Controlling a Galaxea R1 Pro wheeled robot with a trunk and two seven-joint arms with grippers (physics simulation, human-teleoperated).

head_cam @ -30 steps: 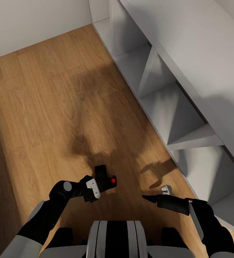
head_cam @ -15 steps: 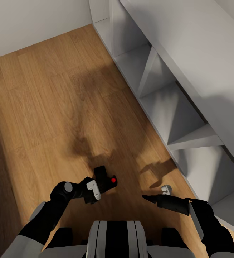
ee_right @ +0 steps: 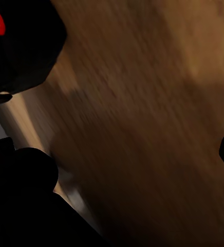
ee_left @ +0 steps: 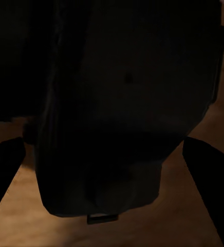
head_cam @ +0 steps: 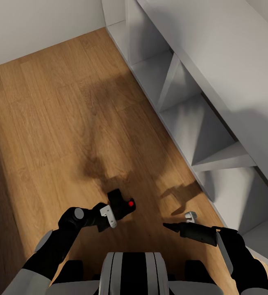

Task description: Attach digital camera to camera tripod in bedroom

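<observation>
The digital camera (head_cam: 121, 203), small and black with a red button on top, hangs over the light wood floor in front of my trunk. My left gripper (head_cam: 112, 209) is shut on its near side, a white part of the wrist showing. In the left wrist view the camera's dark body (ee_left: 122, 113) sits between the two fingers (ee_left: 4, 164). My right gripper (head_cam: 180, 220) hangs open and empty to the camera's right, a short way off. The right wrist view catches the camera (ee_right: 19, 46) with its red button. The camera tripod is out of view.
A white shelving unit (head_cam: 199, 123) with open compartments runs along the right side, from the far wall to my right arm. A white wall (head_cam: 35, 28) bounds the wood floor (head_cam: 48, 135) at the back. Open floor lies ahead and to the left.
My left gripper has held the camera in about the same place. The right arm has not moved.
</observation>
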